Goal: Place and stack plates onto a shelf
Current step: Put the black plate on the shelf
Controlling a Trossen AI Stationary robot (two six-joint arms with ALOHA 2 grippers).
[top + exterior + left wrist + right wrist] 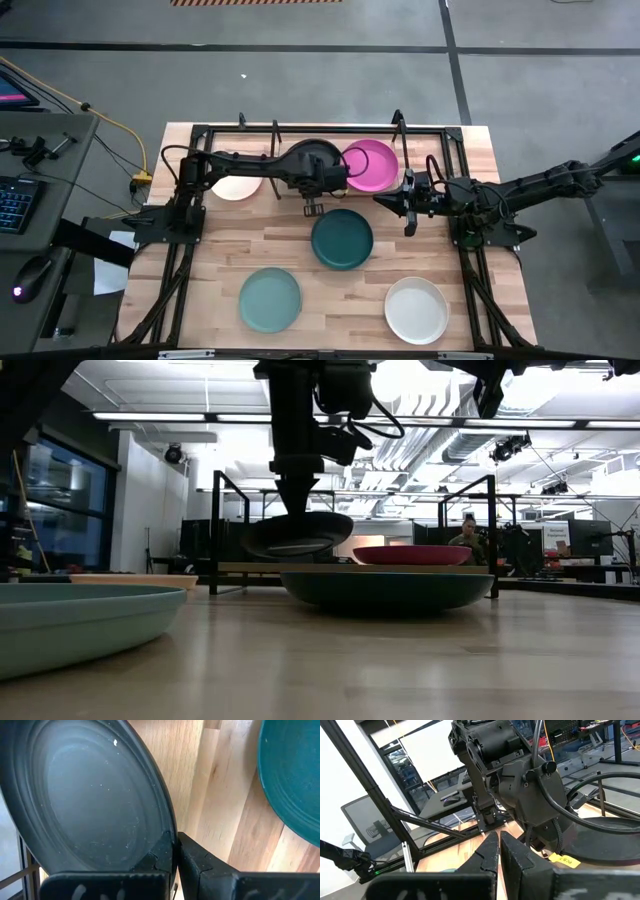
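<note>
Black plate (312, 158): clamped by its rim in left gripper (176, 851), held above the shelf (275, 131) mid-span, off the board, slightly tilted in low view; fingers (200, 865) pinch the rim, one each side.
Left arm: reaches from left edge of surface (290, 245) across shelf w/ the plate.
Right gripper (408, 205): hangs just off shelf's right end, nr the magenta plate; fingers pressed together, nothing between them (right wrist view).
Right arm: comes in from right edge of surface.
Magenta plate (369, 165): lying on shelf, right half, beside black plate; their rims overlap from above.
Pale pink plate (237, 186): at shelf's left end, partly under left arm.
Dark teal plate (342, 239): on surface, centre, just in front of shelf; also seen past the black plate in left wrist view.
Light teal plate (270, 300): on surface nr front edge, left of centre.
White plate (416, 310): nr front right corner of surface.
Shelf: black wire rack over pale board along back edge of surface.
Room: person (467, 535) seated far back, low view.
</note>
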